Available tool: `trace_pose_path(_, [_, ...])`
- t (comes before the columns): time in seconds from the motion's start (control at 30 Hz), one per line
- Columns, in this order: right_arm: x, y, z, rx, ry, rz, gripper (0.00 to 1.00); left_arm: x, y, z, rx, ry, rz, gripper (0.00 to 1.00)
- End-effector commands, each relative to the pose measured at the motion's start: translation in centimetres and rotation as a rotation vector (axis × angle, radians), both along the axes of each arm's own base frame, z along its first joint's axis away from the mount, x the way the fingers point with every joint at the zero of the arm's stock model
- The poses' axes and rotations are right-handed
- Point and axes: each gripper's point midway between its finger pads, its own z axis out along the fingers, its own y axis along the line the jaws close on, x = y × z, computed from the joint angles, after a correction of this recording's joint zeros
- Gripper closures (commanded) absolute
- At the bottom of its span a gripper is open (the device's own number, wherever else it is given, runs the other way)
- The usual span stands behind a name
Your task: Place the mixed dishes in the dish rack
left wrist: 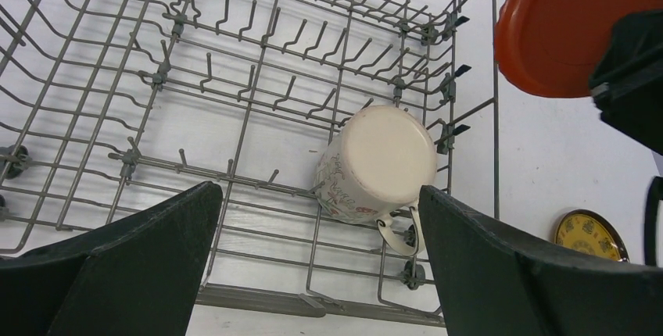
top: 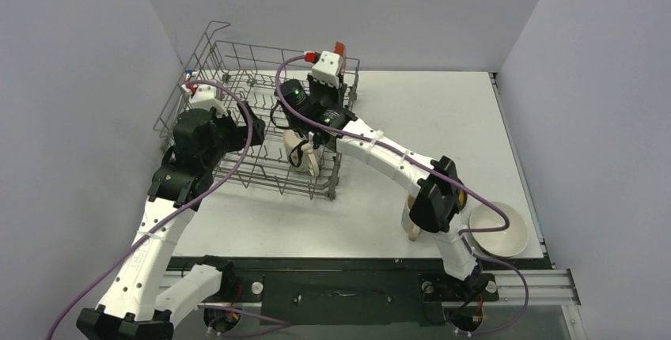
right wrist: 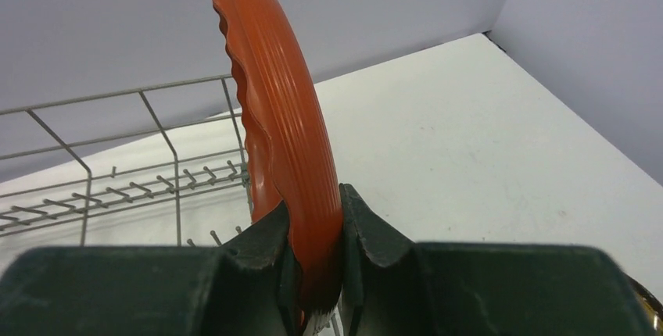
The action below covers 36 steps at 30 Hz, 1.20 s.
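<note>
My right gripper [right wrist: 313, 223] is squeezed tight on the bottom edge of the red plate [right wrist: 281, 101]. The plate stands up on its edge between the two fingers. In the right wrist view it is up above the right end of the dish rack [top: 261, 170], and I cannot tell if it touches any wire.

My left gripper [left wrist: 318, 195] hangs over the left part of the rack. Its two fingers are spread wide with nothing between them.

The cream mug [left wrist: 379, 164] is inside the rack, near the front right corner. It is tipped so its flat bottom faces my left camera, and its handle points to the front of the rack. It has a little flower print on its side.

The yellow saucer [left wrist: 590, 236] lies flat on the white table [right wrist: 485, 133], outside the rack on the right. The white bowl [top: 498, 229] sits on the table near the right arm's base. Just beside it, another mug [top: 411, 225] peeks out from under that arm's elbow, mostly hidden.
</note>
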Motion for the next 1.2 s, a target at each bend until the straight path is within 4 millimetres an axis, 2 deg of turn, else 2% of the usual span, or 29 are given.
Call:
trace_pose_path(0.0, [0.6, -0.5, 0.9, -0.072, -0.006, -0.064, 1.0, 0.0, 0.3, 1.3, 0.005, -0.047, 0.016, 0.03])
trace_pose_path(0.27, [2.9, 1.3, -2.0, -0.16, 0.024, -0.083, 1.0, 0.1, 1.1, 1.2, 0.014, -0.038, 0.056, 0.03])
trace_pose_path(0.6, [5.2, 1.9, -5.1, -0.18, 0.049, -0.054, 1.0, 0.3, 4.8, 0.7, 0.037, -0.011, 0.258, 0.04])
trace_pose_path(0.83, [6.9, 3.0, -7.8, -0.211, 0.065, -0.024, 1.0, 0.6, 4.0, 0.6, 0.015, -0.012, 0.207, 0.04])
trace_pose_path(1.03, [8.1, 2.9, -9.6, -0.234, 0.085, -0.021, 1.0, 0.7, 3.9, 0.4, 0.015, -0.007, 0.198, 0.04])
trace_pose_path(1.1, [8.4, 2.8, -10.0, -0.235, 0.09, -0.016, 0.93, 0.7, 3.8, 0.3, 0.016, -0.005, 0.195, 0.03])
trace_pose_path(1.17, [8.7, 2.9, -10.4, -0.235, 0.096, -0.001, 0.78, 0.7, 3.8, 0.2, 0.017, -0.003, 0.192, 0.03])
